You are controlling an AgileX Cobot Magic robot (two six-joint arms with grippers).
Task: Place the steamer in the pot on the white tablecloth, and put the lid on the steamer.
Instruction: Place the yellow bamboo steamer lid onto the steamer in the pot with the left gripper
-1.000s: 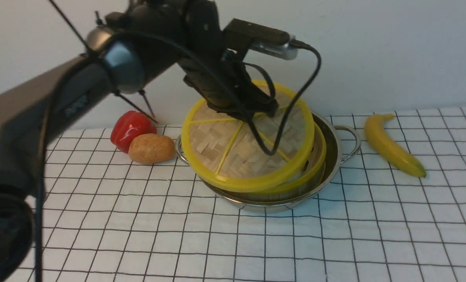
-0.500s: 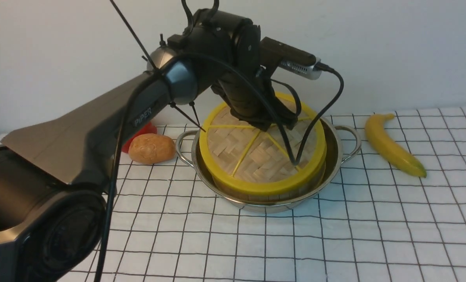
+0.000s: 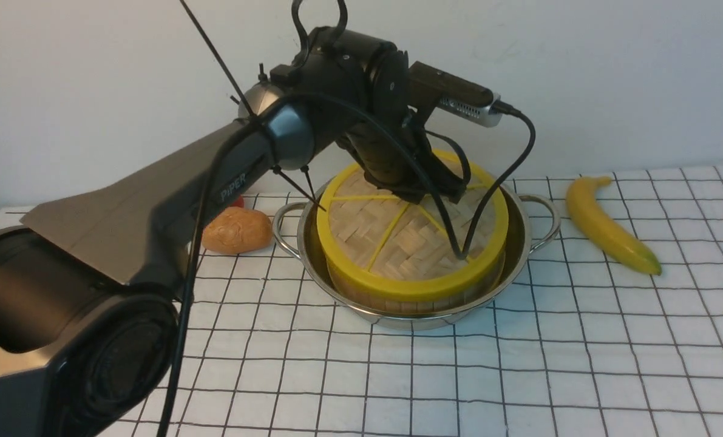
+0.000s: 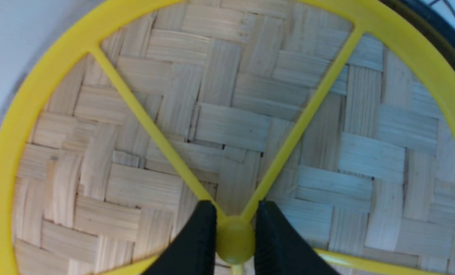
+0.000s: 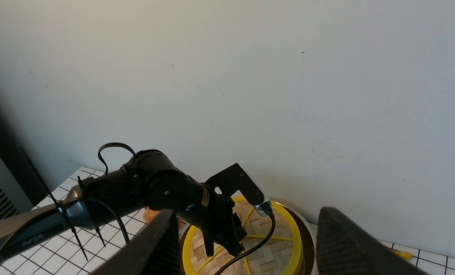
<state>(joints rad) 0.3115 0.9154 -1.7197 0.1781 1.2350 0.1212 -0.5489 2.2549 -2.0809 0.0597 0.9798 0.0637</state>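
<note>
Steamer [image 3: 397, 300] mostly hidden beneath lid [image 3: 410, 255]. Your left end effector [image 4: 235, 208] pinches the lid's hub; right end effector [image 5: 247, 211] spread wide, empty.

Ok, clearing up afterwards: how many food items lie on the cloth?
3: a banana right of the pot, a brown lump left of it, and a red item beside that, mostly hidden by the left arm; more may be hidden.

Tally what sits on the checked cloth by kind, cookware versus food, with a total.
Cookware: 3 (pot, steamer, lid)
Food: 3 (banana, potato, red item, mostly hidden)
Total: 6
</note>
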